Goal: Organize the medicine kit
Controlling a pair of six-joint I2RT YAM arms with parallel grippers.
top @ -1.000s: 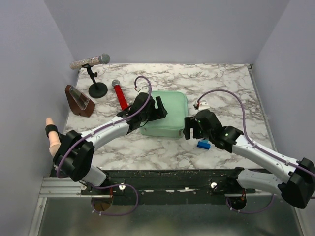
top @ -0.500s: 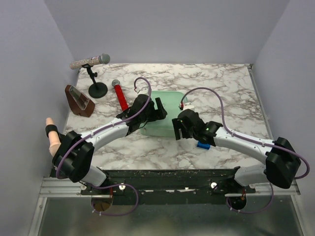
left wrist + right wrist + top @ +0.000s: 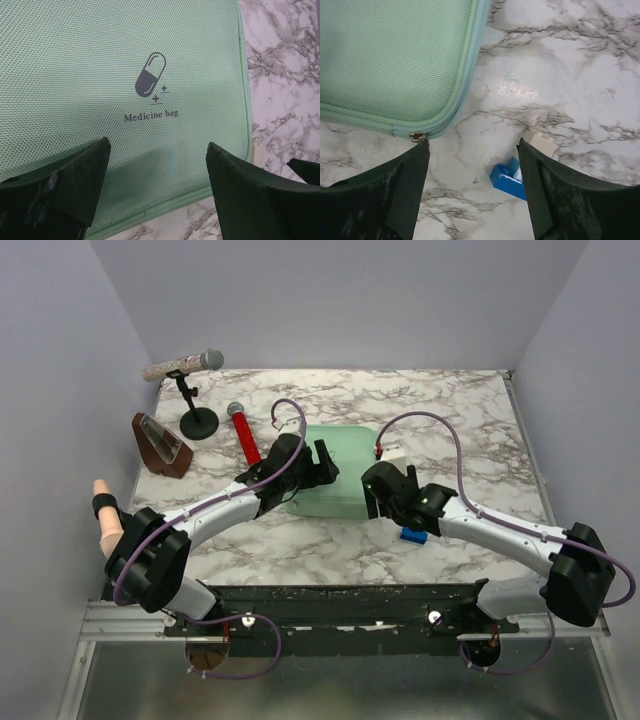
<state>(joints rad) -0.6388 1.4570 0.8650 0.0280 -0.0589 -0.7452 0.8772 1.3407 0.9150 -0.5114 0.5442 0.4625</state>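
Marbled white tabletop (image 3: 460, 410). Left gripper (image 3: 157, 150) hovers, jaws wide and empty, over the mint-green woven-fabric zippered medicine kit (image 3: 350, 452) at table centre. The kit is probably light and semi-stiff, best taken by an edge or its metal zipper pull (image 3: 417, 136). Right gripper (image 3: 472, 145), jaws spread and empty, angles down at the kit's near-right corner.

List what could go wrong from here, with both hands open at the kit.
The zipper pull sits at one fingertip of the right hand, not between its fingers; closing may miss it or pinch the medicine kit fabric.
The small blue piece lies close by; a sweep could knock it away.
The left hand, open over the lid, might shove the kit.
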